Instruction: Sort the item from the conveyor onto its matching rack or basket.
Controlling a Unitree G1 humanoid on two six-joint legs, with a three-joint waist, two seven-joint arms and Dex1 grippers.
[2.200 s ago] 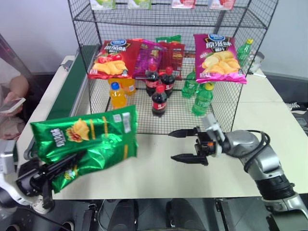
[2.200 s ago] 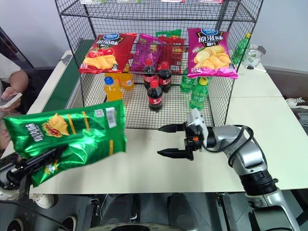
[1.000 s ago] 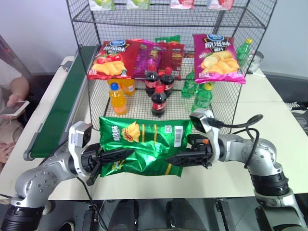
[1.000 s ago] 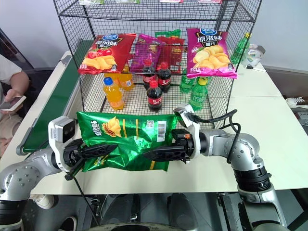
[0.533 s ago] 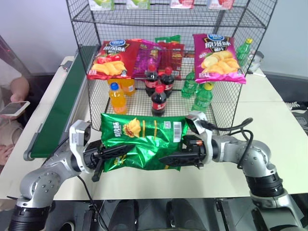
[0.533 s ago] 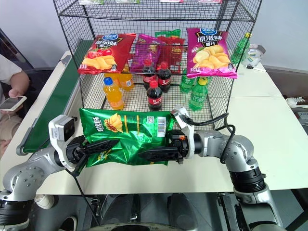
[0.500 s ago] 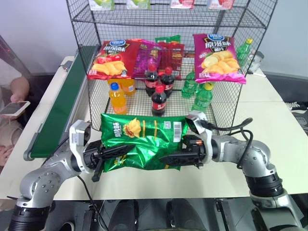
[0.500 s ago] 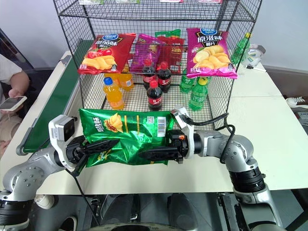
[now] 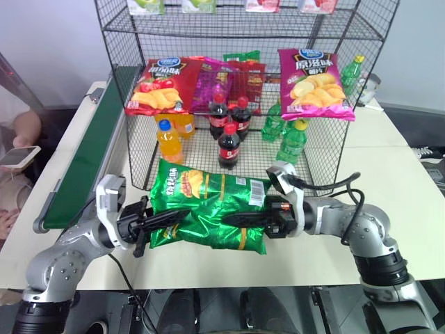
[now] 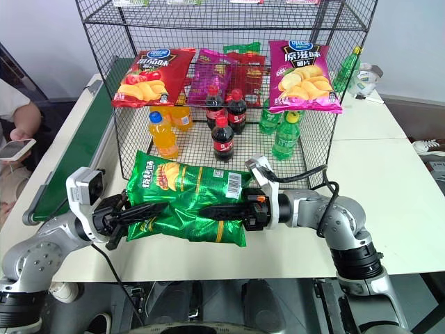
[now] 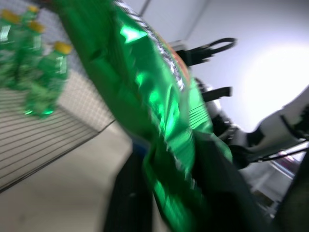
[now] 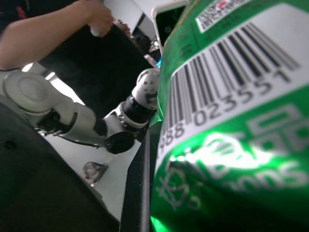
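White table (image 9: 389, 181), both arms level, inward, jaws gripping green crisp bag (image 9: 208, 212)

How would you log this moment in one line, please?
green crisp bag | held between left pincer and right pincer | above table, before rack

A green crisp bag (image 12: 231, 125) with barcode; behind it, a person's arm (image 12: 53, 34).

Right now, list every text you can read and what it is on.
"023551": barcode digits on the green crisp bag.
Chinese print lower on that bag: cut off, unreadable.
Logos on the red bag and magenta bag in the rack: too small to read.
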